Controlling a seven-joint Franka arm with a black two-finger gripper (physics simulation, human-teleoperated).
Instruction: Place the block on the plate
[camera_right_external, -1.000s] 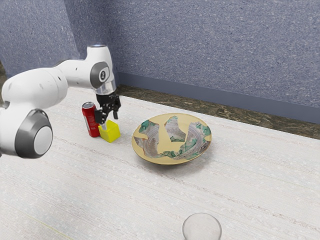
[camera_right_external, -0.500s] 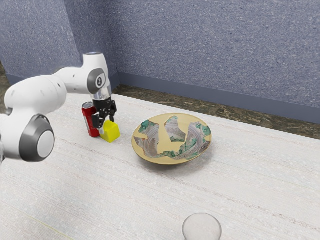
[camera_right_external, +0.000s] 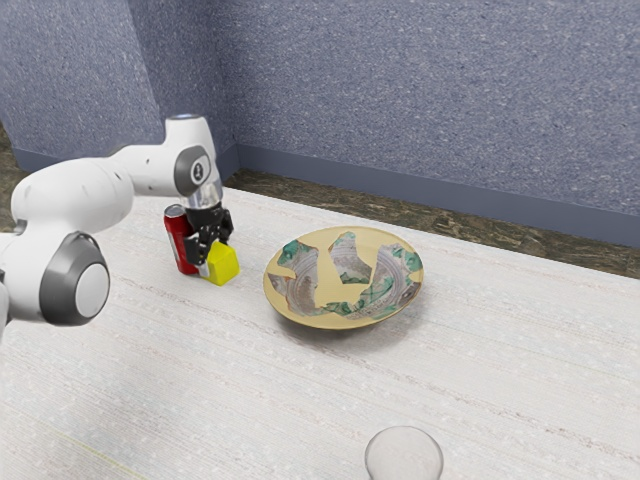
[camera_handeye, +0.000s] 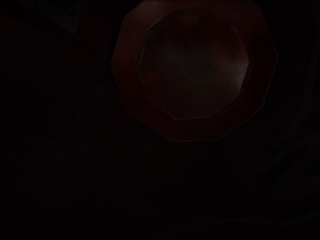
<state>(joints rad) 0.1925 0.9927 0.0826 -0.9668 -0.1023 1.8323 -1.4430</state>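
spanning the scene, the pale surface (camera_right_external: 520, 350) bears it all. the arm (camera_right_external: 75, 200) reaches in from the exterior view's left. right of the block lies the plate (camera_right_external: 345, 288), then the red can (camera_right_external: 178, 238), upright, close beside the block on its left. the yellow block (camera_right_external: 224, 264) sits on the surface under the fingers (camera_right_external: 214, 251); whether they grip it, i cannot tell. grasping seems the step in hand. next: secure the block, lift above the plate's rim, and carry right, sparing the can.
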